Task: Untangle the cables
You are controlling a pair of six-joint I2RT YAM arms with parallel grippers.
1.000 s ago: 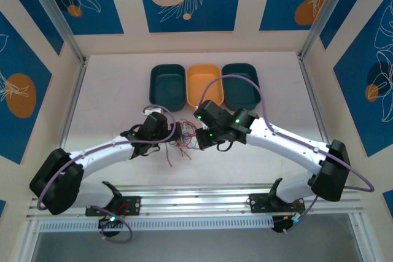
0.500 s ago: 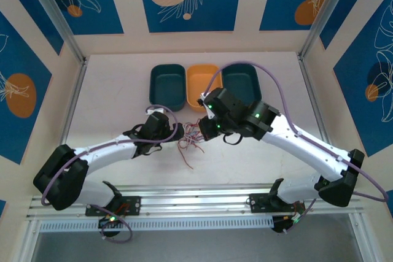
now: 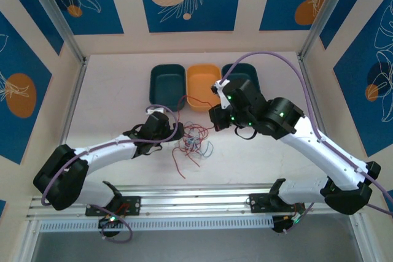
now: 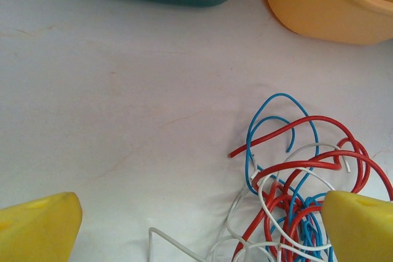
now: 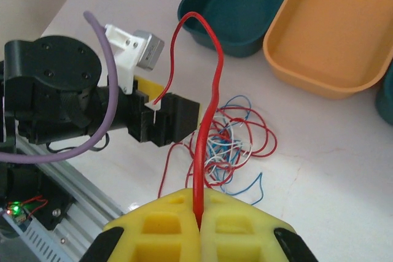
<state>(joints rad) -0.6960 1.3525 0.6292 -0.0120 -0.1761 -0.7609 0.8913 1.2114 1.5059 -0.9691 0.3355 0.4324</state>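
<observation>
The cables (image 3: pixel 191 145) lie as a loose red, blue and white knot near the middle of the table (image 3: pixel 110 102), with the teal bin (image 3: pixel 167 86) and the orange bin (image 3: pixel 202 85) at 12 o'clock of it. One red cable (image 5: pixel 206 121) rises out of the heap in a tall arc and runs into the right gripper (image 5: pixel 198 216), which is clenched on it at 2 o'clock of the knot. The left gripper (image 4: pixel 199 228) hangs released with its jaws spread wide, at 9 o'clock of the heap, one finger over the outer loops. The step in hand looks like drawing that red strand free. It probably goes best as a slow pull toward 1 o'clock while the left gripper pins the rest, because a quick tug would likely drag the whole knot along.
</observation>
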